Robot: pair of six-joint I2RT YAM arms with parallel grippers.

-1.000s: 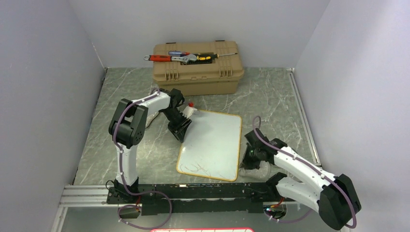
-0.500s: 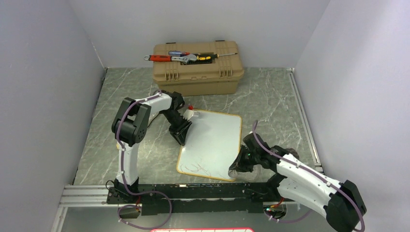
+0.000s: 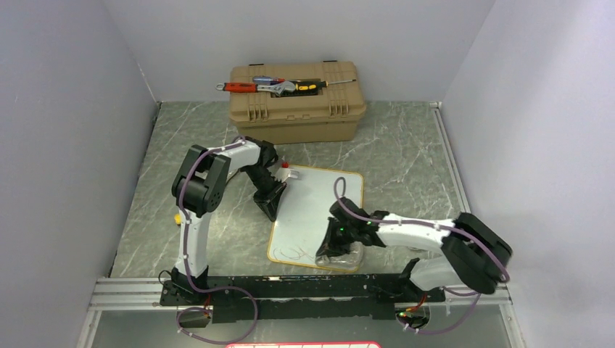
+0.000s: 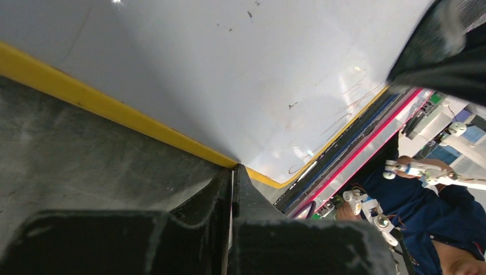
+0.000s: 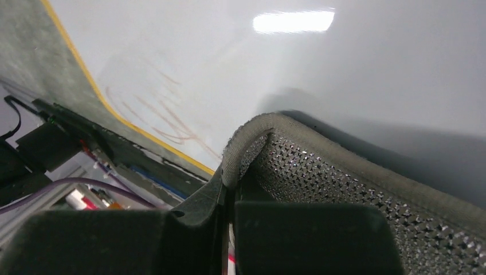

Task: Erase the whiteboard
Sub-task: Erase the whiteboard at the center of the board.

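Grey cloth (image 5: 344, 189) is clamped in your right jaws on the whiteboard (image 3: 319, 196); left jaws shut against its rim (image 4: 86, 96); wiping looks the step in hand; next, sweep across the scribbles (image 3: 294, 253) by the table's near edge.

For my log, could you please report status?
Left fingers shut at whiteboard rim. Right fingers shut on cloth. Scribbles not yet wiped. Nothing between cloth and scribbles.

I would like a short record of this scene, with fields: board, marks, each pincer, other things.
board: whiteboard lying flat, yellow rim
marks: scribbles near its near-left corner
left pincer: shut, holding nothing, tip at the board's left rim
right pincer: shut on a grey cloth, over the board beside the scribbles
other: toolbox behind the board, tools on its lid
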